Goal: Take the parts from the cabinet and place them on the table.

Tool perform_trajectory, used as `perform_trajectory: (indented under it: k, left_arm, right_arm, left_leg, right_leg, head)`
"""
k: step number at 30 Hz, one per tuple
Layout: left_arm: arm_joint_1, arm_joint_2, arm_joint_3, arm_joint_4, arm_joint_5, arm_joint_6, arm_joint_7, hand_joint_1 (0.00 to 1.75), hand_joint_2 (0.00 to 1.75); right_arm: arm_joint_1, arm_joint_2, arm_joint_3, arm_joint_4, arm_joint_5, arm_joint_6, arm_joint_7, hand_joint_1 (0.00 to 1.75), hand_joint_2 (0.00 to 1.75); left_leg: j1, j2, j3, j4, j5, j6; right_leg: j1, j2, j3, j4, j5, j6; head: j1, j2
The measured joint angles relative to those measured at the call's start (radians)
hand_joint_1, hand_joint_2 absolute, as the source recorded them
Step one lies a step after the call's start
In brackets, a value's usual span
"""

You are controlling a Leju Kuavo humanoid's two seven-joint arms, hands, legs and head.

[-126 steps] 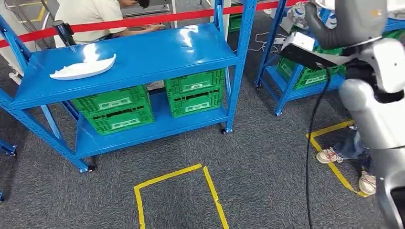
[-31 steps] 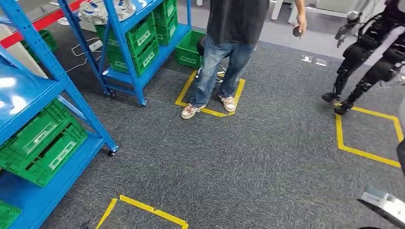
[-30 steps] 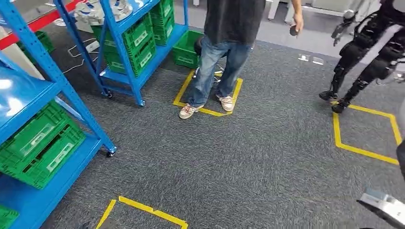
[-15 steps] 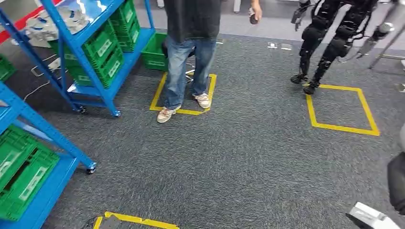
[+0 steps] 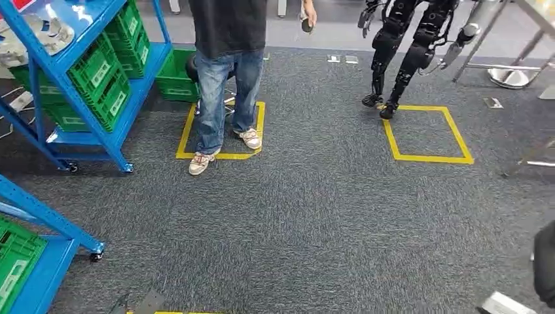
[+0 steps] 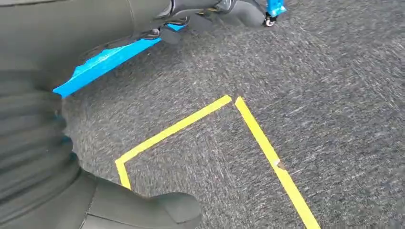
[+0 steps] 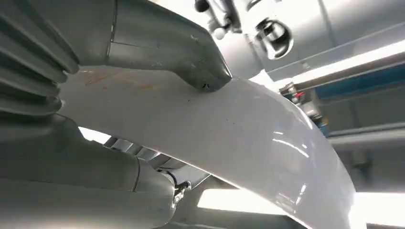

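Closest in, the right hand grips a white curved part, a finger pressed on its top face and the thumb under it; the part sweeps away from the hand in a glossy arc, with ceiling lights and pale beams behind it. From the left wrist, the left hand shows as a ribbed cover and a thumb above grey carpet and a corner of yellow tape; whether its fingers are spread or curled I cannot tell. From the head, a pale edge pokes in at the lower right corner, too little to name. Low on the left stands a blue rack on castors with a green crate on its bottom shelf. Farther off on the left, a second blue rack carries more green crates, with white parts on its upper shelf. Just beside it a person in jeans and pale shoes stands on a yellow tape square, holding a small dark object. Well to the right, a dark humanoid robot stands at the corner of another yellow square, with metal stand legs beyond.
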Motion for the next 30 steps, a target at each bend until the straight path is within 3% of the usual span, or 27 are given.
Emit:
perform_trajectory:
  k: [1,2,4,5,6,8,10,11,12,13,15,16,17,18,20,21,22,25,26,27,28,30]
  left_arm:
    - [0.003,0.003,0.0,0.0,0.003,-0.005,-0.006,0.0,1.75]
    - [0.006,0.007,0.0,0.0,0.012,-0.006,-0.012,0.0,1.75]
    - [0.013,0.014,0.006,0.0,0.038,-0.007,-0.022,0.0,1.75]
    - [0.022,0.017,0.011,0.0,0.052,-0.006,-0.03,0.0,1.75]
    - [0.037,0.026,0.019,0.0,0.071,-0.003,-0.041,0.0,1.75]
    - [0.07,0.041,0.047,0.001,0.102,0.011,-0.057,0.0,1.75]
    - [0.081,0.046,0.07,0.002,0.107,0.016,-0.061,0.0,1.75]
    - [0.081,0.05,0.074,0.002,0.102,0.016,-0.06,0.0,1.75]
    - [0.083,0.051,0.078,0.002,0.097,0.016,-0.06,0.0,1.75]
    - [0.088,0.049,0.079,0.003,0.091,0.016,-0.06,0.0,1.75]
    - [0.102,0.048,0.082,0.005,0.084,0.017,-0.064,0.0,1.75]
    - [0.109,0.048,0.084,0.006,0.084,0.018,-0.066,0.0,1.75]
    - [0.113,0.05,0.087,0.007,0.084,0.019,-0.071,0.0,1.75]
    - [0.114,0.051,0.088,0.007,0.085,0.022,-0.076,0.0,1.75]
    - [0.114,0.053,0.089,0.007,0.084,0.028,-0.088,0.0,1.75]
    - [0.115,0.053,0.092,0.008,0.084,0.03,-0.093,0.0,1.75]
    - [0.115,0.052,0.095,0.009,0.084,0.03,-0.097,0.0,1.75]
    - [0.115,0.052,0.102,0.01,0.084,0.03,-0.098,0.0,1.75]
    - [0.114,0.051,0.103,0.01,0.085,0.03,-0.098,0.0,1.75]
    - [0.112,0.052,0.105,0.01,0.086,0.029,-0.096,0.0,1.75]
    - [0.113,0.052,0.107,0.01,0.086,0.029,-0.095,0.0,1.75]
    - [0.119,0.05,0.113,0.011,0.086,0.027,-0.087,0.0,1.75]
  right_arm:
    - [0.0,0.008,0.0,0.0,-0.016,0.006,-0.008,1.75,1.75]
    - [-0.002,0.014,0.0,0.0,-0.032,0.012,-0.015,1.75,1.75]
    - [-0.004,0.015,0.002,0.0,-0.076,0.036,-0.013,1.75,1.75]
    - [-0.004,-0.008,0.003,0.002,-0.136,0.057,-0.001,1.75,1.75]
    - [-0.013,-0.072,-0.001,0.012,-0.252,0.093,0.011,1.75,1.75]
    - [-0.079,-0.21,-0.026,0.08,-0.496,0.154,0.014,1.75,1.75]
    - [-0.157,-0.27,-0.031,0.155,-0.574,0.166,0.035,1.75,1.75]
    - [-0.177,-0.275,-0.028,0.181,-0.573,0.157,0.043,1.75,1.75]
    - [-0.19,-0.275,-0.017,0.198,-0.578,0.146,0.047,1.75,1.75]
    - [-0.201,-0.27,-0.002,0.212,-0.595,0.138,0.052,1.75,1.75]
    - [-0.204,-0.266,0.015,0.234,-0.644,0.139,0.066,1.75,1.75]
    - [-0.205,-0.266,0.015,0.246,-0.667,0.143,0.069,1.75,1.75]
    - [-0.206,-0.267,0.016,0.259,-0.69,0.153,0.07,1.75,1.75]
    - [-0.207,-0.271,0.016,0.269,-0.71,0.166,0.073,1.75,1.75]
    - [-0.219,-0.281,0.018,0.285,-0.735,0.185,0.074,1.75,1.75]
    - [-0.222,-0.286,0.018,0.292,-0.733,0.186,0.076,1.75,1.75]
    - [-0.224,-0.291,0.019,0.298,-0.72,0.183,0.078,1.75,1.75]
    - [-0.214,-0.298,0.037,0.303,-0.677,0.174,0.079,1.75,1.75]
    - [-0.214,-0.301,0.046,0.306,-0.665,0.176,0.082,1.75,1.75]
    - [-0.214,-0.305,0.056,0.309,-0.659,0.179,0.089,1.75,1.75]
    - [-0.22,-0.313,0.066,0.311,-0.66,0.189,0.105,1.75,1.75]
    - [-0.218,-0.338,0.083,0.317,-0.703,0.234,0.155,1.75,1.75]
  left_leg:
    - [-0.002,0.014,0.0,0.0,-0.001,0.001]
    - [-0.004,0.026,0.0,0.0,-0.001,0.002]
    - [-0.007,0.047,0.003,0.0,-0.004,0.001]
    - [-0.008,0.056,0.007,0.0,-0.006,-0.001]
    - [-0.011,0.068,0.008,0.0,-0.01,-0.006]
    - [-0.013,0.096,0.009,-0.001,-0.018,-0.016]
    - [-0.01,0.118,0.026,-0.007,-0.017,-0.023]
    - [-0.01,0.099,0.02,-0.002,-0.021,-0.031]
    - [-0.009,0.042,0.011,0.02,-0.038,-0.035]
    - [-0.009,0.006,-0.018,0.082,-0.077,-0.037]
    - [-0.007,-0.012,-0.094,0.238,-0.145,-0.04]
    - [-0.007,-0.013,-0.121,0.288,-0.154,-0.042]
    - [-0.007,-0.013,-0.127,0.293,-0.138,-0.042]
    - [-0.005,-0.014,-0.112,0.249,-0.096,-0.043]
    - [0.0,-0.034,-0.045,0.091,-0.003,-0.041]
    - [0.005,-0.071,-0.02,0.024,0.015,-0.041]
    - [0.005,-0.09,-0.009,-0.002,0.001,-0.038]
    - [-0.004,-0.058,-0.007,0.006,0.002,-0.018]
    - [0.002,-0.046,-0.006,-0.004,0.009,-0.007]
    - [0.001,-0.033,-0.003,-0.008,0.013,0.0]
    - [0.0,-0.024,-0.003,-0.009,0.013,0.004]
    - [-0.006,0.0,-0.005,-0.008,0.012,0.007]
  right_leg:
    - [0.0,-0.002,-0.022,0.047,-0.008,-0.001]
    - [0.0,-0.004,-0.016,0.036,0.01,-0.003]
    - [0.002,-0.016,0.061,-0.103,0.082,-0.011]
    - [0.006,-0.038,0.114,-0.194,0.112,-0.018]
    - [0.014,-0.073,0.141,-0.252,0.105,-0.025]
    - [0.017,-0.044,0.14,-0.256,0.113,-0.03]
    - [0.023,-0.022,0.137,-0.261,0.117,-0.038]
    - [0.01,-0.016,0.146,-0.273,0.127,-0.046]
    - [0.009,-0.015,0.148,-0.278,0.128,-0.047]
    - [0.007,-0.013,0.146,-0.277,0.13,-0.052]
    - [0.007,0.0,0.143,-0.277,0.13,-0.054]
    - [0.007,0.009,0.142,-0.277,0.13,-0.054]
    - [0.007,0.018,0.143,-0.277,0.13,-0.054]
    - [0.005,0.029,0.144,-0.275,0.13,-0.054]
    - [0.002,0.049,0.144,-0.27,0.128,-0.049]
    - [0.0,0.058,0.142,-0.267,0.127,-0.043]
    - [0.006,0.07,0.134,-0.256,0.124,-0.035]
    - [-0.003,0.102,0.125,-0.267,0.137,-0.012]
    - [-0.005,0.112,0.123,-0.265,0.138,-0.006]
    - [-0.002,0.064,0.113,-0.243,0.123,-0.005]
    - [0.001,0.03,0.09,-0.197,0.091,-0.003]
    - [0.0,0.0,0.01,-0.029,0.013,0.002]
  head:
    - [0.001,0.0]
    - [0.001,0.0]
    - [0.001,0.0]
    - [0.001,0.0]
    - [0.001,0.0]
    - [0.0,0.0]
    - [0.0,0.0]
    - [0.0,0.0]
    - [-0.003,0.0]
    - [-0.005,0.0]
    - [-0.008,0.0]
    - [-0.009,0.0]
    - [-0.009,0.0]
    - [-0.01,0.0]
    - [-0.011,0.0]
    - [-0.013,0.0]
    - [-0.013,0.0]
    - [-0.012,0.0]
    - [-0.011,0.0]
    - [-0.01,0.0]
    - [-0.004,0.0]
    - [-0.003,0.0]
